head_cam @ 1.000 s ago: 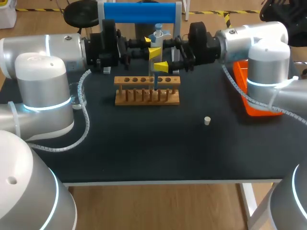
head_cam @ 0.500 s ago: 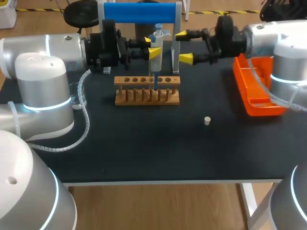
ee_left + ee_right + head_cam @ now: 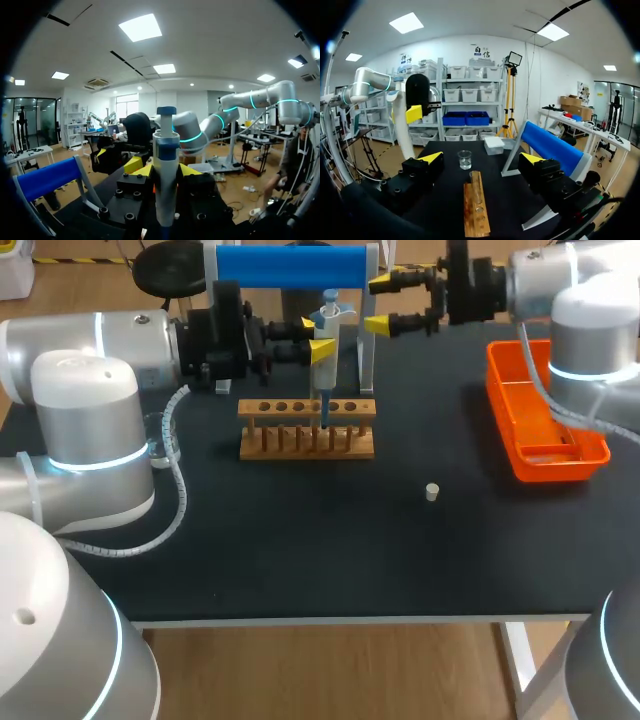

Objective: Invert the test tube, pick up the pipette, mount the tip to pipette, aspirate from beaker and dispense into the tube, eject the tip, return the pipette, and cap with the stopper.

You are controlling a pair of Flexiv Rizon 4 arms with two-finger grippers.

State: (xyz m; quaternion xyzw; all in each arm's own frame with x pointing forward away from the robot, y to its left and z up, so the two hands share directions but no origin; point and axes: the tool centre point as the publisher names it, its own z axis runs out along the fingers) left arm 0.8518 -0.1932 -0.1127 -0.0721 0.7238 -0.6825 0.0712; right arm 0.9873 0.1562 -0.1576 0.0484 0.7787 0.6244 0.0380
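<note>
Upper centre of the head view: the left gripper (image 3: 316, 336) comes in from the left, its fingers clamped on the pipette (image 3: 325, 350) from two sides. The pipette stands upright, plunger up, blue lower end pointing straight down at the row of holes in the wooden rack (image 3: 306, 430) just below it. The test tube can't be made out in the rack; it is too small to tell.

The key relation is pipette over rack: its long axis is vertical and its lower end hangs in the air above the rack, not in a hole. Judged step is handing over the pipette, which has just passed from the right gripper to the left.

The right gripper (image 3: 377, 305) is at the upper right, spread wide and holding nothing, beside the blue stand, apart from the pipette. In its wrist view the rack lies ahead of the fingers, the beaker (image 3: 464, 160) beyond it.

The stopper (image 3: 432, 492) lies on the table at lower right of the rack, well apart and nearer the right arm. The orange tray (image 3: 497, 405) is at the right edge.
</note>
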